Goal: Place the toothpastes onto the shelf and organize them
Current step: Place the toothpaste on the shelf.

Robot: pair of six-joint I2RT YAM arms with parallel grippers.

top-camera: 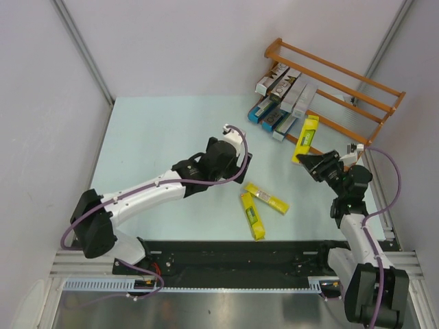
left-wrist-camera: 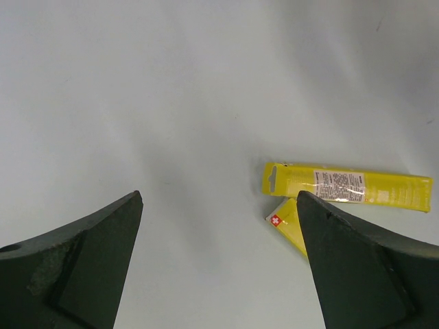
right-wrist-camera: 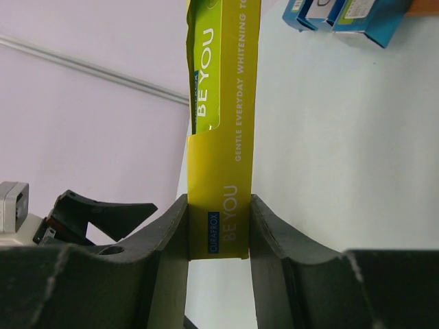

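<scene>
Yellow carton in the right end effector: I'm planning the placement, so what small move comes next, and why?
Probably ease the right end effector forward toward bare rails of the shelf. It grips the yellow carton by its near end, the carton points at the shelf, and the shelved cartons fill only one end.

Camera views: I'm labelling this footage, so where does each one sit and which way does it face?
Top external: above and behind the bases, looking down on table, shelf, both arms.
Left wrist: on the left gripper, facing down at two loose yellow cartons; open jaws show.
Right wrist: on the right gripper, facing along the held yellow carton toward blue cartons; jaws clamp it.
Shared: top and left wrist both show the loose pair.
</scene>
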